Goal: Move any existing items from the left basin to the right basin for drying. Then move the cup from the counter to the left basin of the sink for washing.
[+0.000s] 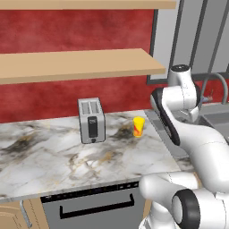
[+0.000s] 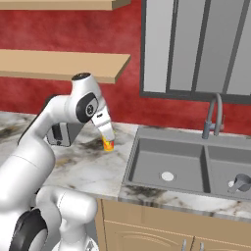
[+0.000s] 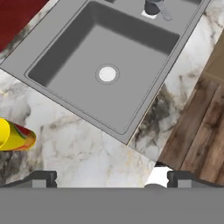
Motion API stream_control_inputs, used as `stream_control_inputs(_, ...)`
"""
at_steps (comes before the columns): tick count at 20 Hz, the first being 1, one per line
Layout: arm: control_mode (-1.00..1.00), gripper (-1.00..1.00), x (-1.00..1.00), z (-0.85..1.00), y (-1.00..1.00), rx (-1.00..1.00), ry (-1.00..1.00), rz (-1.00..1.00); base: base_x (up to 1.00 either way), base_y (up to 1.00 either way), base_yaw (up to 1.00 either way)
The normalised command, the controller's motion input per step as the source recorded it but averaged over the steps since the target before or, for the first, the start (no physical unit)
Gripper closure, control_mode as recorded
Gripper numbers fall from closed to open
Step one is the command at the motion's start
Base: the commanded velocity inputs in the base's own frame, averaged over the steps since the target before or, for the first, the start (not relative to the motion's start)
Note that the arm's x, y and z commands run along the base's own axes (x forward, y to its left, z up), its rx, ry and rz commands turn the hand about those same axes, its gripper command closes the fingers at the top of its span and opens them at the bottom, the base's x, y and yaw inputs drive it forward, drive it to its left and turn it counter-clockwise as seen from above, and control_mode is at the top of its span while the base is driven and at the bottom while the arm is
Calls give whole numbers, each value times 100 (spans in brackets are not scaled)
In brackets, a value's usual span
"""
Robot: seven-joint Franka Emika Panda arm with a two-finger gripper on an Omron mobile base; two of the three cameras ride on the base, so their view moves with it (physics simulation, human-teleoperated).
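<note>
hand view, cup (image 3: pixel 15 136) left of open pincer (image 3: pixel 111 179), apart

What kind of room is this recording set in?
A rendered home kitchen, most likely: a marble counter carrying a silver two-slot toaster, a grey double-basin sink with an arched tap, and what looks like a dishwasher front under the worktop.

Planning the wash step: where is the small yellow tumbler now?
The small yellow tumbler stands upright on the marble counter, between the silver toaster and the grey sink's left basin.
</note>
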Motion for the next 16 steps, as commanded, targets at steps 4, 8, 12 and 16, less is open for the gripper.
stream_control_inputs(4, -100, -100, 11, 0, 3, 5, -2, 16, 0, 0, 0)
stream_control_inputs(8, -100, -100, 18, 0, 7, 5, 0, 16, 0, 0, 0)
stream_control_inputs(12, -100, -100, 34, -3, 8, 4, 0, 18, 0, 0, 0)
stream_control_inputs(16, -100, -100, 24, -9, 13, 5, 0, 17, 0, 0, 0)
